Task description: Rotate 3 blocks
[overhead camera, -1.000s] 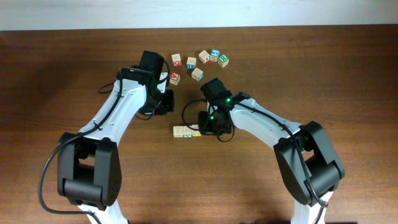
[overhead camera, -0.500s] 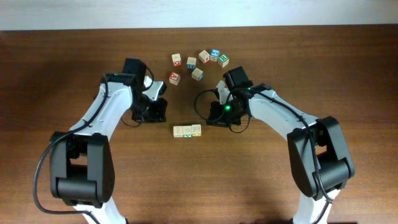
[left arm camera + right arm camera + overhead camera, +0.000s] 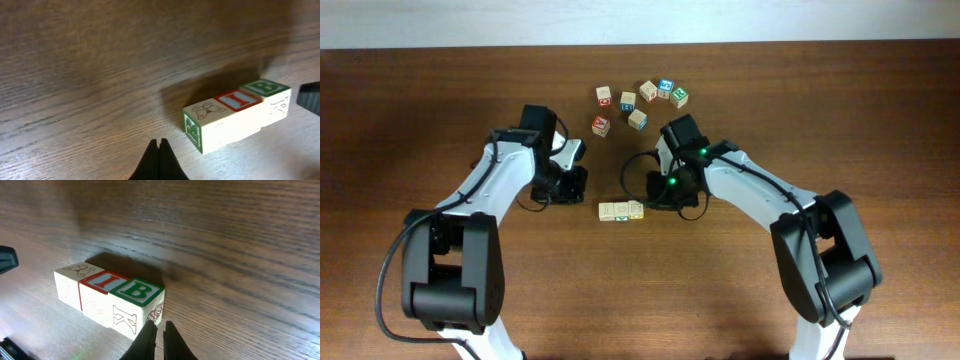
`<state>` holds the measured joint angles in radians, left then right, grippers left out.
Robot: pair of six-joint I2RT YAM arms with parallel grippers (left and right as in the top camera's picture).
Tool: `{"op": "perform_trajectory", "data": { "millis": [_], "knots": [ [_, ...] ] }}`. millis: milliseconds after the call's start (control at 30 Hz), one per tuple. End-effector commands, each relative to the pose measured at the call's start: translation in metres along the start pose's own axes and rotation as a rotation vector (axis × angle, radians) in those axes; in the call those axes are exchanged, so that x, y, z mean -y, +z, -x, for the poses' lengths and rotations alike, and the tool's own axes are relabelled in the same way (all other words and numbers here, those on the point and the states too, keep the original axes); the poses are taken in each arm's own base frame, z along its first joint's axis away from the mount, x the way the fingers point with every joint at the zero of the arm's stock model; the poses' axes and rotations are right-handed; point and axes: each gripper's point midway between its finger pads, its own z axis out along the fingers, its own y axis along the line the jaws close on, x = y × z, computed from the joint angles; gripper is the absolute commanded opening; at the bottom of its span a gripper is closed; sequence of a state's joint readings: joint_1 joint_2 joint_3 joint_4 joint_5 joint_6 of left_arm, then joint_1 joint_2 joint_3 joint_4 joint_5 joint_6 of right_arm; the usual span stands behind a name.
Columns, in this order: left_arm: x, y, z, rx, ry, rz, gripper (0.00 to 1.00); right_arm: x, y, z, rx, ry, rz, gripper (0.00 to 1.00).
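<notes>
Three pale wooden blocks (image 3: pixel 621 210) lie in one tight row on the table. In the right wrist view they are a butterfly-topped block (image 3: pixel 75 272), a red "I" block (image 3: pixel 105 282) and a green "B" block (image 3: pixel 136 292). My right gripper (image 3: pixel 159 326) is shut and holds nothing, its tip against the near corner of the green block. The left wrist view shows the same row of blocks (image 3: pixel 235 115) from the other end. My left gripper (image 3: pixel 159 143) is shut and empty, low over the wood a little short of the butterfly block's green-printed face.
Several more alphabet cubes (image 3: pixel 640 100) are scattered at the back of the table, beyond both arms. In the overhead view the left arm (image 3: pixel 510 170) and the right arm (image 3: pixel 750 185) flank the row. Bare brown wood lies in front of it.
The right gripper lifted off the row's right end, swung right, then came back to that end. The left gripper drew back from the cube cluster toward the row's left end. The row stayed put.
</notes>
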<state>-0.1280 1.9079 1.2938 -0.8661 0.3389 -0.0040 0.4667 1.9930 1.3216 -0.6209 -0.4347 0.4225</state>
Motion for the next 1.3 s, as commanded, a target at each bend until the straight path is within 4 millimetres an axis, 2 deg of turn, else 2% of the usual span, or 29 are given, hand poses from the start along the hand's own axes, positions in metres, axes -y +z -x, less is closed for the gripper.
{"op": "perform_trajectory", "data": {
  "millis": [0,133,400,1267],
  "knots": [
    [-0.006,0.013,-0.011,-0.028,-0.018,0.013,0.0,0.013,0.009,-0.007,-0.015,0.024,-0.038,0.09],
    [0.001,0.021,-0.015,-0.025,-0.017,-0.045,0.0,0.018,0.014,-0.013,-0.022,0.028,-0.039,0.09],
    [0.012,0.036,-0.023,-0.012,-0.033,-0.141,0.0,0.018,0.014,-0.011,-0.016,0.033,-0.034,0.09],
    [0.023,0.034,-0.023,-0.015,-0.075,-0.208,0.0,0.013,0.018,-0.011,-0.007,0.089,-0.023,0.07]
  ]
}}
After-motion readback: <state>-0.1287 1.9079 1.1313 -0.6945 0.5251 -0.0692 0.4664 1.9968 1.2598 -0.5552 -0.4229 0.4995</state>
